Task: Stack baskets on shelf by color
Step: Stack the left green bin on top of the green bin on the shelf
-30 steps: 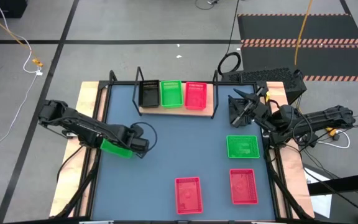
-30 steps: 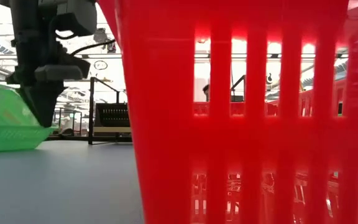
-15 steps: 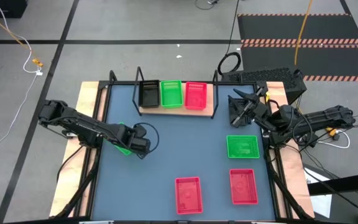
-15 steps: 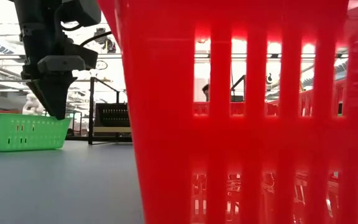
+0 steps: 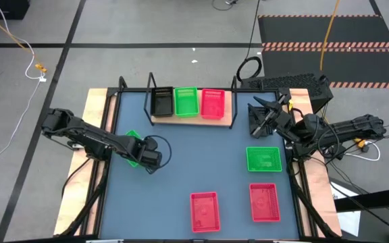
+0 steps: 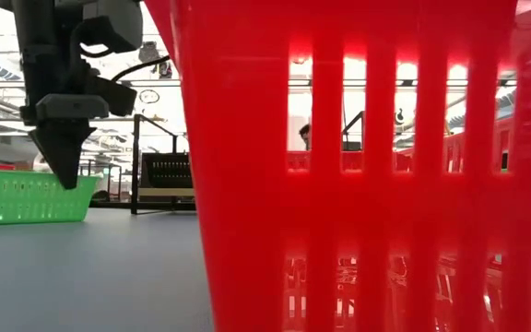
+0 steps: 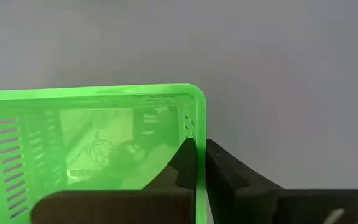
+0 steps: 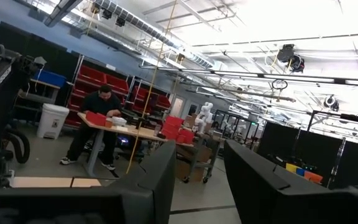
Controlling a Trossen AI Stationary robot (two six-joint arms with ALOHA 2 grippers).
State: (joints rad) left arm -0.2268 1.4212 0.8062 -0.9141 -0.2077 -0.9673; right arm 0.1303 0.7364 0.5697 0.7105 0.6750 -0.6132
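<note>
My left gripper (image 5: 147, 159) stands over the table's left part, shut on a green basket (image 5: 132, 139) that sits level on the table. In the low view the gripper (image 6: 63, 171) points down in front of that basket (image 6: 30, 196). The shelf (image 5: 225, 116) at the far edge carries a black (image 5: 161, 102), a green (image 5: 186, 102) and a red basket (image 5: 212, 103) side by side. Another green basket (image 5: 264, 159) and two red ones (image 5: 204, 210) (image 5: 265, 201) lie on the table. My right gripper (image 5: 258, 116) waits open at the far right, its fingers raised toward the room (image 8: 197, 149). My left gripper pinches the green basket's short end wall (image 7: 197, 134) near a corner, one finger (image 7: 180, 163) inside the basket and one (image 7: 229, 171) outside. The fingers come from above, pointing down. The basket rests flat on the table by its bottom.
A red basket (image 6: 339, 166) stands right before the low camera and blocks most of that view. Dark shapes lie by the right gripper near the far right corner (image 5: 270, 102). Bare tabletop (image 5: 201, 152) spans the middle. A man sits at a desk in the room beyond (image 8: 101, 124).
The green basket hung tilted from my left gripper a second ago. It has come down level onto the table and has then moved a little toward the far edge, still held. The right arm has kept still.
</note>
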